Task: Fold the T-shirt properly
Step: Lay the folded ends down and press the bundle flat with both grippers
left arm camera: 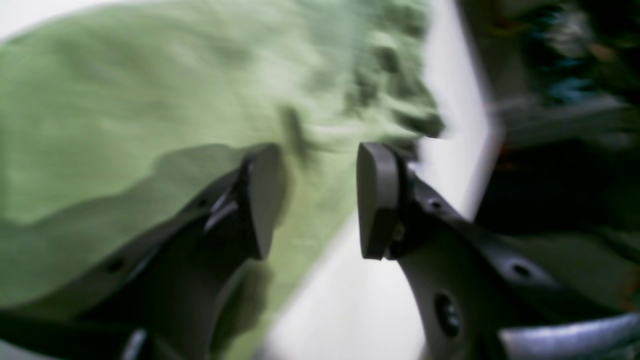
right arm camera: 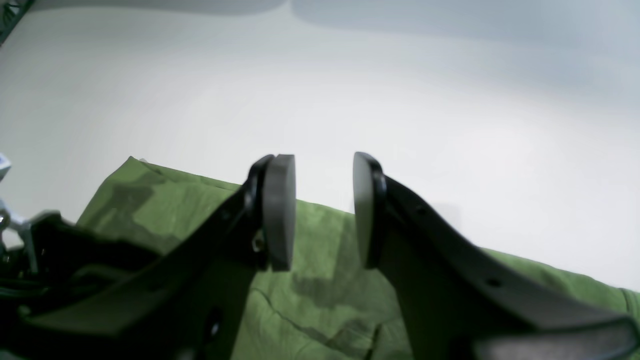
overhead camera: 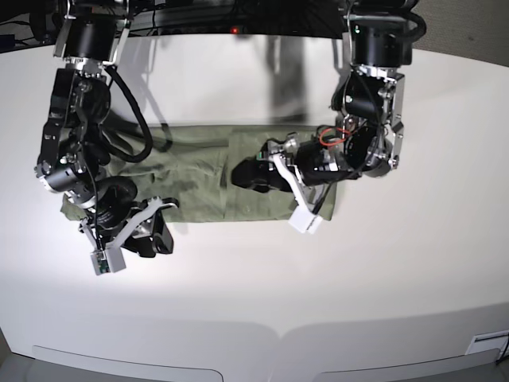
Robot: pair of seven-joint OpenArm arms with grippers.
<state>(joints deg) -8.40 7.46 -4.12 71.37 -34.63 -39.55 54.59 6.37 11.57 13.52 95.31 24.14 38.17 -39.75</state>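
— Shirt placement first: where did the T-shirt [overhead camera: 203, 171] lie?

— Across the middle of the white table [overhead camera: 398, 278], a long folded band with its long axis running left to right.

— And the gripper at the left?

— The right gripper [overhead camera: 151, 231] hung at the band's near-left corner, just off the near edge, jaws parted and holding nothing; its wrist camera showed cloth below the pads.

— The other one?

— The left gripper [overhead camera: 242, 175] sat over the band right of centre, pointing left along it, jaws apart and empty. It looked nearer the cloth's middle.
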